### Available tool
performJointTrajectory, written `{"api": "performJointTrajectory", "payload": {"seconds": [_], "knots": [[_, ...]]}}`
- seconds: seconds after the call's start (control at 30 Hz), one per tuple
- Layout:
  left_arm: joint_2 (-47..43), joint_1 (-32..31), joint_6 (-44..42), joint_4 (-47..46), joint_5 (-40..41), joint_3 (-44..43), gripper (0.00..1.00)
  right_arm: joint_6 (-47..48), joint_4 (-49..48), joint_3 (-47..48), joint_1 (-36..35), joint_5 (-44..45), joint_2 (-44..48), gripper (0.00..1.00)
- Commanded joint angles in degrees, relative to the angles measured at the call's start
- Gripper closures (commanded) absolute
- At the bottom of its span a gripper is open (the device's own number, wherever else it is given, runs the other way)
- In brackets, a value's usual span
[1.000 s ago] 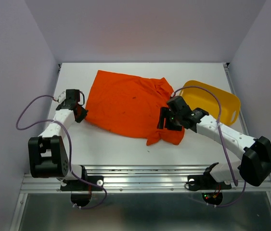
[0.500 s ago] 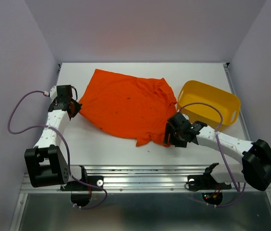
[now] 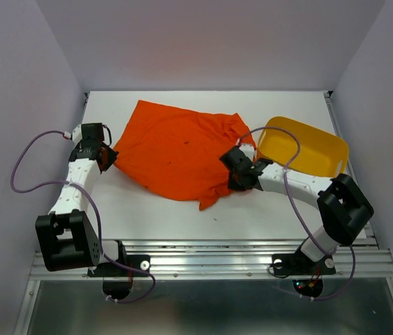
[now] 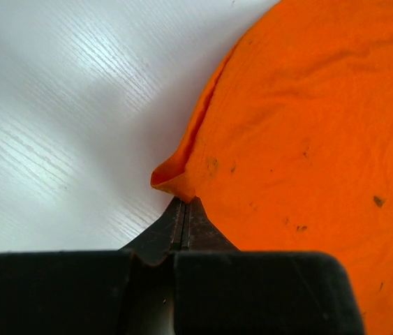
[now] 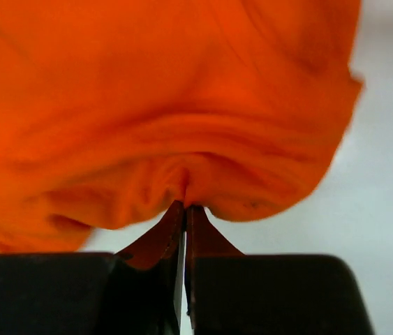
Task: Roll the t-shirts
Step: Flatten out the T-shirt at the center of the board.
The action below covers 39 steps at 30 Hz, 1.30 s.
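The orange-red t-shirt (image 3: 175,150) lies spread and rumpled across the white table (image 3: 182,216), stretched between both arms. My left gripper (image 3: 109,155) is shut on the shirt's left corner (image 4: 175,178), the fabric (image 4: 308,125) fanning out from the tips (image 4: 184,204). At the shirt's right side, my right gripper (image 3: 232,174) is shut, pinching a gathered fold of cloth (image 5: 182,174) that puckers at the fingertips (image 5: 185,208). A loose flap of the shirt (image 3: 210,199) hangs toward the front edge.
A yellow plastic tub (image 3: 306,148) stands at the right, just behind the right arm's forearm (image 3: 287,185). Purple cables loop over both arms. Grey walls close in the table at the back and sides.
My right gripper moved from the shirt's lower right edge up and left, and shut on a fold of the fabric. The left gripper has kept its hold since half a second ago.
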<state>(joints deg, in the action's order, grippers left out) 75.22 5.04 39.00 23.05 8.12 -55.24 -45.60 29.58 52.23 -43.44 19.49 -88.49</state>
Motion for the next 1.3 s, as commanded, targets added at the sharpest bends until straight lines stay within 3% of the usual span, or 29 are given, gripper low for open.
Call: {"api": "performJointTrajectory", "payload": {"seconds": [0.0, 0.13, 0.3, 0.5, 0.63, 0.73, 0.77, 0.8, 0.83, 0.9, 1.1, 1.27], "knots": [[-2.5, 1.6, -1.9, 1.5, 1.1, -4.3, 1.00, 9.6, -3.0, 13.8, 0.8, 6.4, -1.9, 0.99], [-3.2, 5.3, -3.7, 2.4, 0.0, -8.9, 1.00, 14.6, 0.9, 27.9, 0.8, 5.4, -1.1, 0.99], [-3.1, 8.5, -5.2, 3.1, -1.7, -11.4, 1.00, 17.6, 8.4, 33.6, 0.8, 1.0, 3.8, 0.99], [-5.5, 9.7, -5.9, 3.4, -3.2, -9.4, 1.00, 15.9, 20.4, 32.2, 0.8, -3.7, 12.6, 0.99], [-6.7, 9.7, -5.5, 1.9, -4.4, -6.9, 1.00, 14.7, 22.8, 28.2, 0.8, -7.5, 16.5, 0.99], [-5.8, 9.7, -5.2, 0.9, -5.9, -5.3, 1.00, 14.8, 23.0, 26.2, 1.5, -6.8, 12.5, 0.88], [-5.4, 9.6, -4.9, 0.5, -6.9, -5.1, 1.00, 15.3, 22.8, 25.6, 2.0, -6.7, 10.8, 0.81], [-4.5, 9.6, -4.9, 0.1, -7.2, -4.7, 1.00, 16.2, 21.8, 25.6, 2.7, -6.5, 9.1, 0.61], [-4.5, 9.6, -5.0, -0.3, -7.4, -4.7, 1.00, 16.7, 21.2, 25.6, 3.4, -6.1, 7.1, 0.52], [-2.8, 9.6, -5.5, -0.5, -7.9, -4.8, 1.00, 17.3, 20.3, 27.3, 5.5, -4.8, 1.4, 0.44], [-2.6, 9.6, -6.0, -0.7, -7.9, -3.9, 1.00, 15.7, 18.2, 27.5, 6.1, -6.6, -2.3, 0.35], [-3.4, 9.6, -6.0, -1.2, -7.9, -2.0, 1.00, 11.5, 12.8, 15.4, 6.1, -11.0, 3.3, 0.38]]}}
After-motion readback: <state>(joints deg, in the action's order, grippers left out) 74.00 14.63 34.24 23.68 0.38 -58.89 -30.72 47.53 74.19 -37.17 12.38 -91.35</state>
